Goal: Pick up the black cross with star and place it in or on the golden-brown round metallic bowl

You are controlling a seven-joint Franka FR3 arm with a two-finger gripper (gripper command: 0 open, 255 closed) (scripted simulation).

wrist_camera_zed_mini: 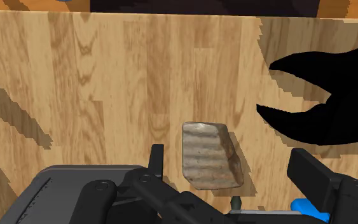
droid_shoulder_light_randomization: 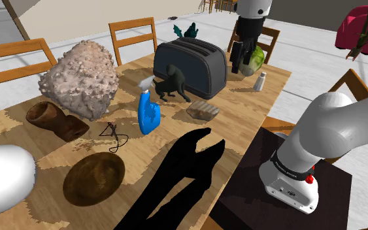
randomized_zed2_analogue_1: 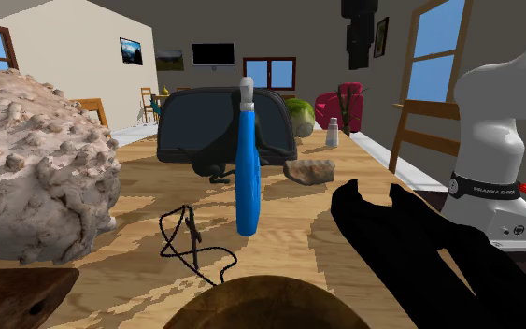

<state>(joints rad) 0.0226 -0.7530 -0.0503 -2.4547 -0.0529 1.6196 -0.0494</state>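
I work over a wooden table (droid_shoulder_light_randomization: 254,111) with wooden chairs (droid_shoulder_light_randomization: 133,36) around it, on a pale grey floor (droid_shoulder_light_randomization: 313,39). The second exterior view gives the room behind: a light wall (randomized_zed2_analogue_1: 74,47) with pictures, a dark screen (randomized_zed2_analogue_1: 213,54), brown-framed windows (randomized_zed2_analogue_1: 438,37) with blue sky, and a red armchair (randomized_zed2_analogue_1: 345,98). The shoulder view instead looks down on the table top and gives the whole round of the brown bowl (droid_shoulder_light_randomization: 94,180), which the second exterior view cuts at its lower edge.

My gripper (droid_shoulder_light_randomization: 242,64) hangs high above the table. Its fingers (wrist_camera_zed_mini: 156,156) stand wide apart and hold nothing. Under it the wrist view shows a ridged grey-brown wedge (wrist_camera_zed_mini: 209,156) lying on the wood, not touched by me. Just beside the wedge is the dark toaster (wrist_camera_zed_mini: 63,191), and on the other side a big black pincer-like shape (wrist_camera_zed_mini: 323,114). A green cabbage (droid_shoulder_light_randomization: 254,57) and a small shaker (droid_shoulder_light_randomization: 261,80) are near my gripper too.

The black cross (droid_shoulder_light_randomization: 112,131) is well apart from my gripper, past the toaster and past a blue bottle (droid_shoulder_light_randomization: 148,114) that stands on the table. The cross lies flat on the wood near the bowl, between the bowl and the bottle, with a thin black cord looping around it. In the second exterior view its long bar runs about from the bowl toward the toaster, so roughly toward my end of the table. Which end is the head I cannot tell, and the star is too small to make out.
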